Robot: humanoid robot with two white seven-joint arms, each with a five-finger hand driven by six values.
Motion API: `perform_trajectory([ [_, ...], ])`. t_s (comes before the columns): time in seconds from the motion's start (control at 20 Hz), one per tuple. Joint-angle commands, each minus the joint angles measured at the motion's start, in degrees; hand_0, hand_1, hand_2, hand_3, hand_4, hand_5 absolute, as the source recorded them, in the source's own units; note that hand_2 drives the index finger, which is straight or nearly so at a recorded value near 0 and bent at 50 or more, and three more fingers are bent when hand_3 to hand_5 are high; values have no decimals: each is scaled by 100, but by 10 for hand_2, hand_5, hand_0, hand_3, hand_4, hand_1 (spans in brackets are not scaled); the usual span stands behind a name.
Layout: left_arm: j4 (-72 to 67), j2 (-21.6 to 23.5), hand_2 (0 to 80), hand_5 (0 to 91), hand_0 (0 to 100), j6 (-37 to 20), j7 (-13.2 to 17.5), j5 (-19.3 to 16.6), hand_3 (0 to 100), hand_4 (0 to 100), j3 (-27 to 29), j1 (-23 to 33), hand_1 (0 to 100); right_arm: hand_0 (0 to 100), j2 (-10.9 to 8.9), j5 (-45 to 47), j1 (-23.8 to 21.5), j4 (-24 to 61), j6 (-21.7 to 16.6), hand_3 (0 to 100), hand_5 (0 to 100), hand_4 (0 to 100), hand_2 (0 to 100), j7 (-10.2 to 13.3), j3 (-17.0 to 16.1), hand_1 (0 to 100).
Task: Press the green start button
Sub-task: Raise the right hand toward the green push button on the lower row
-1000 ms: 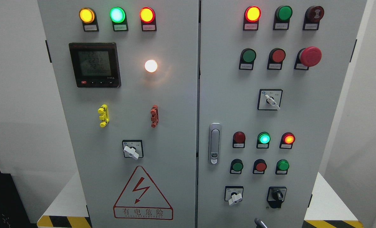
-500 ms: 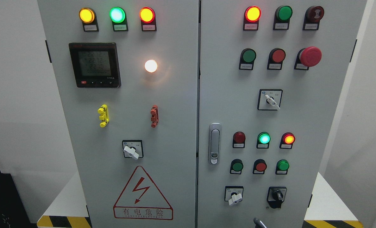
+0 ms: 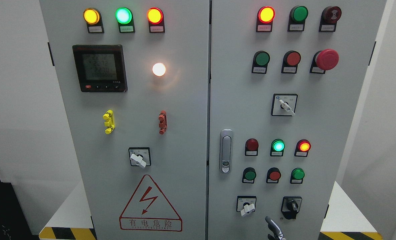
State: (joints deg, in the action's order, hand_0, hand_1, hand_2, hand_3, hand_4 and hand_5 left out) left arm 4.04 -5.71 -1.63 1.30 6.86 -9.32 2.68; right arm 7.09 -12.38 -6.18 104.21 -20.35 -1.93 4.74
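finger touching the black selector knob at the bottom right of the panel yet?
Apart. The head view shows bare grey panel between the hand's fingertip and the black selector knob; the tip sits below and left of it.

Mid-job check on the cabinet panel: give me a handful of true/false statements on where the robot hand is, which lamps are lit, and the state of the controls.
1. A finger of the robot hand shows at the bottom edge, below the right door's lowest switches. True.
2. The finger is touching a green button. False: it is well below the lower green buttons and touches none.
3. The red mushroom button sits in the right door's second row, at its right end. True.
4. The white lamp on the left door is off. False: it glows.
5. The door handle is on the left door. False: it is at the right door's left edge.
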Motion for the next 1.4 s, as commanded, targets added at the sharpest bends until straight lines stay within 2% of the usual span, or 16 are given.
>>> perform_trajectory([
  [0.0,0,0,0,0,120,-4,1,0,0,0,0,5,556,183,3,-853,433,-226,-205,307,36,216,0,9,-403,137],
  [0.05,0,0,0,0,120,-4,1,0,0,0,0,-4,556,184,3,-967,494,-226,-223,323,38,241,0,17,-438,137],
  [0.25,0,0,0,0,120,-4,1,0,0,0,0,-4,556,192,3,-1468,714,-191,-232,464,159,371,0,17,-570,125],
  [0.4,0,0,0,0,120,-4,1,0,0,0,0,-4,556,205,12,-2082,881,-199,-320,575,341,480,0,44,-789,105],
  [0.6,-8,0,0,0,120,-4,1,0,0,0,0,5,556,217,30,-2856,1092,-278,-540,617,457,548,0,88,-1132,97],
  [0.7,0,0,0,0,120,-4,1,0,0,0,0,-4,556,228,38,-3121,1162,-287,-584,680,520,587,0,184,-1185,90],
  [0.85,0,0,0,0,120,-4,1,0,0,0,0,-4,556,239,30,-3481,1215,-287,-584,721,599,632,0,255,-1212,84],
  [1.0,-8,0,0,0,120,-4,1,0,0,0,0,-4,556,246,21,-3868,1251,-287,-584,753,659,667,0,333,-1221,81],
  [1.35,0,0,0,0,120,-4,1,0,0,0,0,-4,556,251,21,-4422,1365,-410,-575,785,688,687,0,334,-1168,83],
])
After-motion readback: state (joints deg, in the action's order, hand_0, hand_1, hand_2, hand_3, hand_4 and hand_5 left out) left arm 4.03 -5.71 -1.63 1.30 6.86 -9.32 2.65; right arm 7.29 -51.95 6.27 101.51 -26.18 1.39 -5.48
